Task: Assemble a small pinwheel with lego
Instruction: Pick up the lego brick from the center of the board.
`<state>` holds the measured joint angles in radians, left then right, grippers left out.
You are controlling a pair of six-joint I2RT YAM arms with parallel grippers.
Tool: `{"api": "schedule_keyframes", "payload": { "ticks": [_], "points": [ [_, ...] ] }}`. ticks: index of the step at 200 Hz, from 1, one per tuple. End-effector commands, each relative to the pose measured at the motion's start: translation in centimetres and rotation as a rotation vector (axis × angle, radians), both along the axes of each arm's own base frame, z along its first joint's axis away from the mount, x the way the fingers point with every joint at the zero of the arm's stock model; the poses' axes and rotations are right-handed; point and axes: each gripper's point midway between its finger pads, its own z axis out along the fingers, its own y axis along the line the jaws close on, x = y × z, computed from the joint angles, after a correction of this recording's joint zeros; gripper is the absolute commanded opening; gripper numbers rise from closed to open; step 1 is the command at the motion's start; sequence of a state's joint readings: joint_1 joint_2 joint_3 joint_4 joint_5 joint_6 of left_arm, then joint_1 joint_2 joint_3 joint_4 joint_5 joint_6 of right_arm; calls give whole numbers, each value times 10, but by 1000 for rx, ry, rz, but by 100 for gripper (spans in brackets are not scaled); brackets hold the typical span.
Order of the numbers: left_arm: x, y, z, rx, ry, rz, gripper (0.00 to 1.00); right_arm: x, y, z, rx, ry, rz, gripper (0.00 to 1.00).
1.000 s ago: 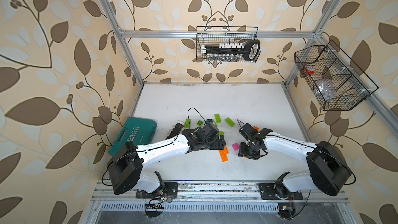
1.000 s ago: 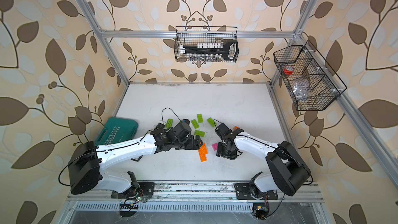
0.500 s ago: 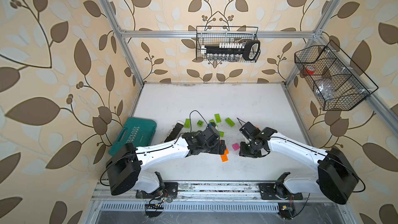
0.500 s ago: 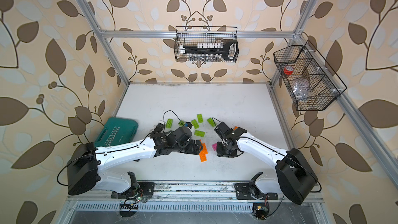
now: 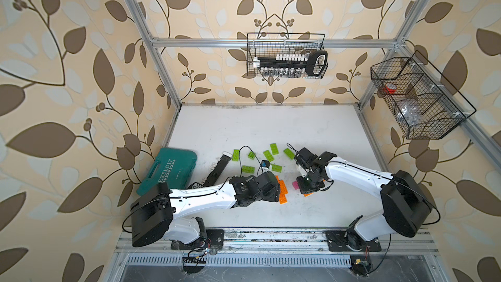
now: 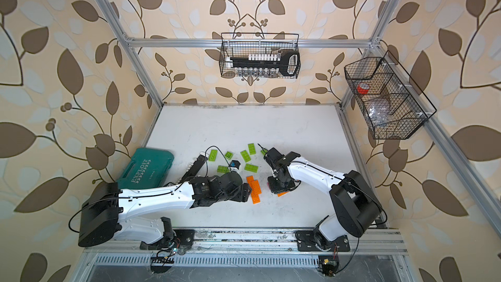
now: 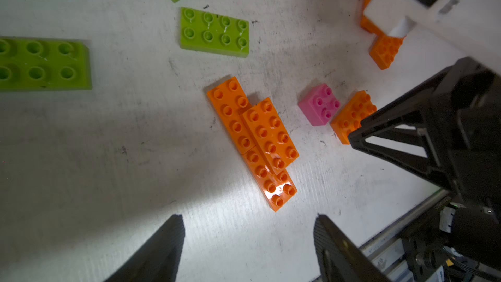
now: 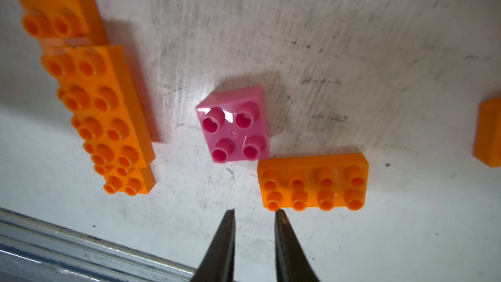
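We judge the build barely begun: the orange stack (image 7: 257, 136) lies on the counter (image 5: 244, 128), the pink brick (image 8: 234, 126) just beside a loose orange brick (image 8: 313, 183), green bricks (image 5: 268, 155) farther back; our left pincer (image 7: 248, 218) hovers wide open by the stack; our right pincer (image 8: 254, 212), nearly closed and empty, must widen to take the pink brick.
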<state>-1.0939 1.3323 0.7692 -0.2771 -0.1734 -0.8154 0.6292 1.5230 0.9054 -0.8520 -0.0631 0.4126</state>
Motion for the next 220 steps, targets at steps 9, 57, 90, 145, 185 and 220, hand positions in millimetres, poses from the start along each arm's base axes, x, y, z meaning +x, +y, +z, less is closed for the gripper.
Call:
{"api": "schedule_keyframes", "payload": {
  "ticks": [9, 57, 90, 145, 185, 220],
  "points": [
    [8, -3, 17, -52, -52, 43, 77, 1, -6, -1, -61, 13, 43, 23],
    [9, -6, 17, -36, -49, 34, 77, 2, 0, -3, -35, 20, 56, 18],
    [9, -7, 17, -35, -49, 30, 77, 3, 1, -6, -39, 23, 57, 16],
    [9, -7, 16, -33, -44, 26, 77, 1, -1, -16, -62, 48, 57, 14],
    [8, -6, 17, -34, -45, 26, 77, -1, -5, -20, -87, 67, 51, 12],
    [9, -5, 17, -33, -49, 29, 77, -1, -10, -21, -122, 63, 46, 11]
  ]
}}
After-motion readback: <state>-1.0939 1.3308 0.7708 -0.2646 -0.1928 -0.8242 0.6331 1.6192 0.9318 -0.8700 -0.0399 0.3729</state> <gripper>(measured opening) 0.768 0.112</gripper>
